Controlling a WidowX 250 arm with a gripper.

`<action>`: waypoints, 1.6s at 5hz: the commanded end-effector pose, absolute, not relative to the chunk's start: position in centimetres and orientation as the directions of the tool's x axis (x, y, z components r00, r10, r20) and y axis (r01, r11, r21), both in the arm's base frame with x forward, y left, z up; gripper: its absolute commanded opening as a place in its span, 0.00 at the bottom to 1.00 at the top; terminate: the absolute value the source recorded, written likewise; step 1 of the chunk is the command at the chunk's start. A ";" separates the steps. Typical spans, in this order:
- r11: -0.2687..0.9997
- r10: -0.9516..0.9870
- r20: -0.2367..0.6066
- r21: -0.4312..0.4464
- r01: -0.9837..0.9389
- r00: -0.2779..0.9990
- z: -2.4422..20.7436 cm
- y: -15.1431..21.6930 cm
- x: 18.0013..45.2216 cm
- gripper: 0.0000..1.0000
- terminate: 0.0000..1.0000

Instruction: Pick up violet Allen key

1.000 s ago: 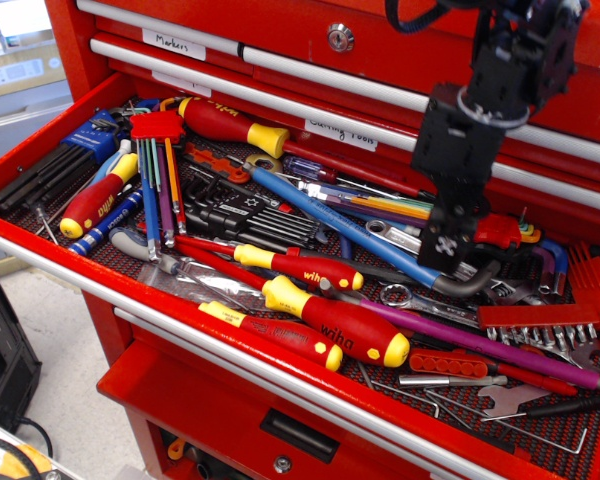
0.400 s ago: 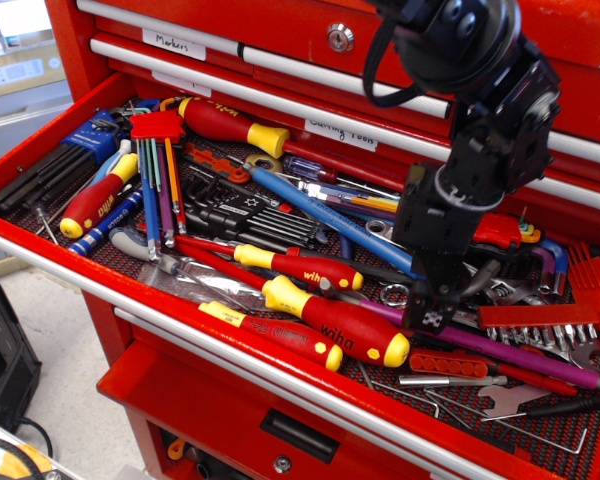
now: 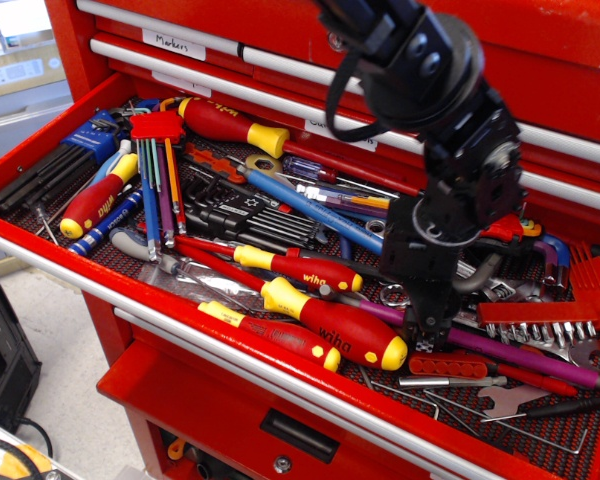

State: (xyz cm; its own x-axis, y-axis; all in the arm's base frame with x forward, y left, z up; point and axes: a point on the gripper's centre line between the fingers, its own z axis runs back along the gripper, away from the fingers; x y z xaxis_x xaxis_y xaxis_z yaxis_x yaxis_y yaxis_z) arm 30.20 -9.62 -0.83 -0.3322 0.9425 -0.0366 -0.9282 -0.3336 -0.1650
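The violet Allen key (image 3: 520,357) lies in the open red drawer, its glossy shaft running from the middle towards the right front corner. My black gripper (image 3: 427,335) points down onto the key's shaft near its left part, right of the big red and yellow screwdriver (image 3: 330,325). The fingertips reach the shaft and hide that stretch of it. The gap between the fingers does not show, so I cannot tell whether they are shut on the key.
The drawer is crowded with tools. A long blue Allen key (image 3: 310,210) crosses the middle, and several red and yellow screwdrivers (image 3: 290,265) lie to the left. A red bit holder (image 3: 540,315) is to the right. The drawer's front rail (image 3: 180,325) runs below.
The arm has swung left and come down, from above the blue key's bent end to the violet key's shaft. Some tools have shifted slightly.
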 end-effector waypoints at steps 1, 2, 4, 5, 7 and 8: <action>-0.366 0.930 -0.079 -0.194 -0.910 -0.358 -0.9 -10.1 32.3 1.00 0.00; -0.371 0.929 -0.092 -0.179 -0.911 -0.360 -0.8 -10.0 32.2 0.00 0.00; -0.258 0.966 -0.053 -0.114 -0.959 -0.254 1.3 -9.2 31.5 0.00 0.00; -0.197 0.979 0.032 -0.060 -0.978 -0.199 4.0 -8.1 31.1 0.00 0.00; -0.033 0.966 0.255 -0.038 -0.999 -0.042 8.4 -3.4 30.8 0.00 0.00; 0.003 0.935 0.355 -0.071 -0.997 -0.023 11.4 -1.0 31.4 0.00 0.00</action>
